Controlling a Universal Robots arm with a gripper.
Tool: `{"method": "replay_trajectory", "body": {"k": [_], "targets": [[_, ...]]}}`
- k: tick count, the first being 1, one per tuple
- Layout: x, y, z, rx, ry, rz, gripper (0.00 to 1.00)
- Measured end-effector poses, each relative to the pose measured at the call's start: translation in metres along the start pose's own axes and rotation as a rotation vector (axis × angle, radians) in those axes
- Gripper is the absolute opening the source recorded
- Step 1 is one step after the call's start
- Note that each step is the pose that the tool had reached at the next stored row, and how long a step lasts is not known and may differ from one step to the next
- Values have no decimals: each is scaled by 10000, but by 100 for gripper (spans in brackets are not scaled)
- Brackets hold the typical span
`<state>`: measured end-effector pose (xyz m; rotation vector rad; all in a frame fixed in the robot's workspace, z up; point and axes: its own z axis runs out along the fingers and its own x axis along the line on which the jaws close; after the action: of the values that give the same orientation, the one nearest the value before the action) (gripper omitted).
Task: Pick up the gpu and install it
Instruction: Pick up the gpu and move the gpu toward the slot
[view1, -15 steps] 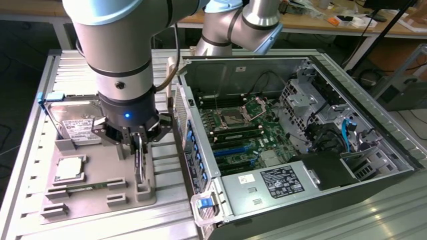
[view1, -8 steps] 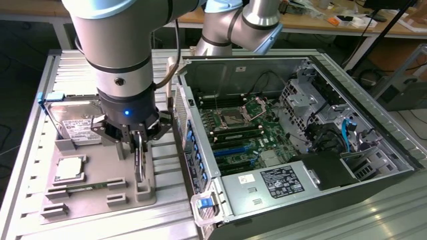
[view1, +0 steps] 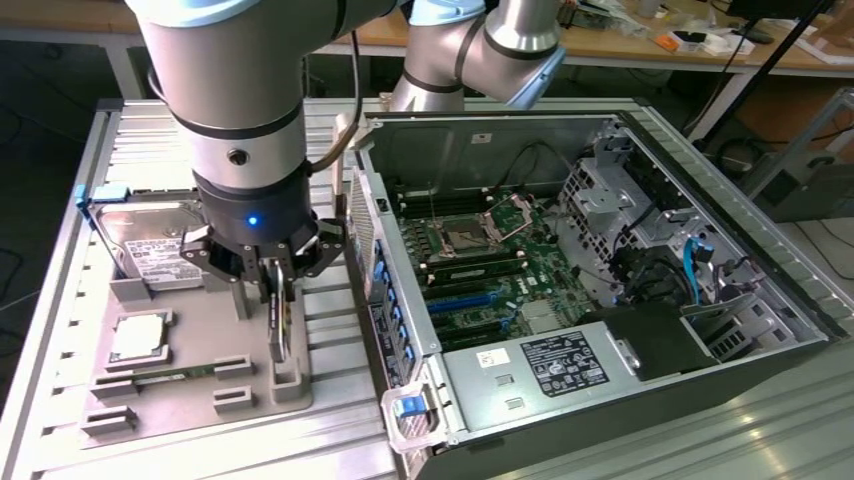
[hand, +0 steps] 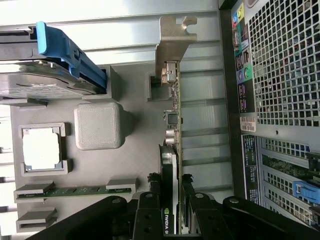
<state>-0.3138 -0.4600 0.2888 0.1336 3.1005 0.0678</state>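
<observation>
Ribbed aluminium workbench (view1: 60, 330) under workshop lighting, with cluttered wooden benches behind. At the exterior view's left, a grey moulded plastic tray (view1: 187, 345) carries spare parts: a silver hard drive (view1: 154, 250) with a white label at the far end, a square silver processor chip (view1: 140, 338) in its own pocket nearer the camera, and a narrow green memory stick (view1: 167, 375) standing on edge beside that. Just to their right, the grey-and-silver robot arm (view1: 227, 90) reaches straight down over the tray's right side. Its black gripper (view1: 276, 275) is closed narrowly on the gpu (view1: 279, 330), a thin dark circuit card standing on edge at a slot in the tray. In the wrist view the fingers (hand: 150, 215) press either face of the card (hand: 175, 130), and its pale metal bracket (hand: 172, 40) juts out at the far end. Whether the card has left its slot cannot be told. At the exterior view's right lies an open black-and-grey steel computer case (view1: 747, 260), its green motherboard (view1: 494, 270) exposed.
</observation>
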Motion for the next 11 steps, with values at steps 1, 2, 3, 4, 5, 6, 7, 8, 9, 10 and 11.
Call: {"method": "replay_trajectory", "body": {"k": [1,2,3,4,5,6,7,8,9,10,11], "targets": [[0,0,-6,0,0,0,27],[-1,1,-14,1,0,0,27],[-1,1,-21,0,0,0,27],[-1,1,-27,0,0,0,27],[-1,2,-33,0,1,0,27],[-2,2,-39,-1,0,0,27],[-2,2,-46,0,0,0,27],[-2,2,-52,0,1,0,27],[-2,3,-58,-1,1,0,27],[-2,3,-64,0,1,0,27],[-3,3,-71,0,2,0,27]]}}
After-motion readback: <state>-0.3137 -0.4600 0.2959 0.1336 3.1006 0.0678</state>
